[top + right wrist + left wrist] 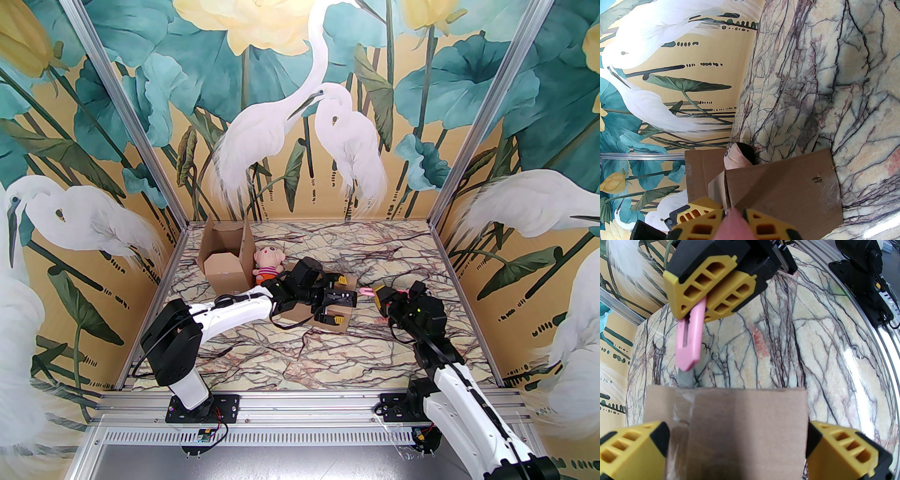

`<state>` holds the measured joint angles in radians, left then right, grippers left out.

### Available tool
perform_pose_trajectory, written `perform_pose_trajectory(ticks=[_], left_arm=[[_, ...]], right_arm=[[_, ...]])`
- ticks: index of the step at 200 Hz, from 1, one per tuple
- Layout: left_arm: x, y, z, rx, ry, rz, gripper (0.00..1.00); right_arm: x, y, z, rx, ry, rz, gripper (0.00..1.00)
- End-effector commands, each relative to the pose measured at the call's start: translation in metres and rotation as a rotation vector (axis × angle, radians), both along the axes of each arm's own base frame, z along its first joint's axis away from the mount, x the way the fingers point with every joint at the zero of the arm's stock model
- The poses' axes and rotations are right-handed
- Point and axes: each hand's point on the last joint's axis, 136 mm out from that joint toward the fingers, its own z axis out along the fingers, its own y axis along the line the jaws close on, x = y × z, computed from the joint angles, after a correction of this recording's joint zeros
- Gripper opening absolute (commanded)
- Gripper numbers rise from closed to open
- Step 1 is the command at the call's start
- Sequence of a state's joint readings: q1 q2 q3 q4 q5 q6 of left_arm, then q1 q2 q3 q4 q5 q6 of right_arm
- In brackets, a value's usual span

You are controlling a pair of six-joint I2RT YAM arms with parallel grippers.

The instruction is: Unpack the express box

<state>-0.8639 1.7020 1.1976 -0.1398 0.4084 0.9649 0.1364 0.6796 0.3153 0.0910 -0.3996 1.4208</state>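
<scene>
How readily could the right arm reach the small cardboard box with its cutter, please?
Probably yes: the right gripper, shut on the pink cutter, hangs just off the near edge of the small cardboard box. The open left gripper straddles its sides, leaving that edge free.

On the marble counter (384, 253), the left jaws stand spread wide astride a small cardboard box (346, 310). Just to its right, the right jaws pinch a pink utility knife (365, 291). At far left an opened carton (225, 267) sits just beside a plush doll (268, 268).

Two cardboard boxes (229, 274), one plush doll (268, 266), one pink cutter (364, 291)
</scene>
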Motion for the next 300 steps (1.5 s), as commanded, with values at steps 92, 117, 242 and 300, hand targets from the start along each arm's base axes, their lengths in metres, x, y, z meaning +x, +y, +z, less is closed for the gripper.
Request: perform_pose_trajectory(ticks=[92,117,242,300], left_arm=[[0.001,0.028,0.007,-0.022,0.126,-0.033,0.99],[0.002,0.028,0.007,-0.018,0.136,-0.029,0.99],[0.050,0.001,0.018,-0.089,0.005,0.247,0.99],[0.067,-0.003,0.032,-0.128,0.019,0.356,1.00]], right_arm=[[-0.034,0.017,0.008,-0.108,-0.002,0.163,0.00],[-0.035,0.016,0.005,-0.082,0.005,0.147,0.00],[-0.043,0.023,0.012,-0.028,-0.053,0.181,0.00],[-0.054,0.024,0.005,-0.037,-0.060,0.173,0.00]])
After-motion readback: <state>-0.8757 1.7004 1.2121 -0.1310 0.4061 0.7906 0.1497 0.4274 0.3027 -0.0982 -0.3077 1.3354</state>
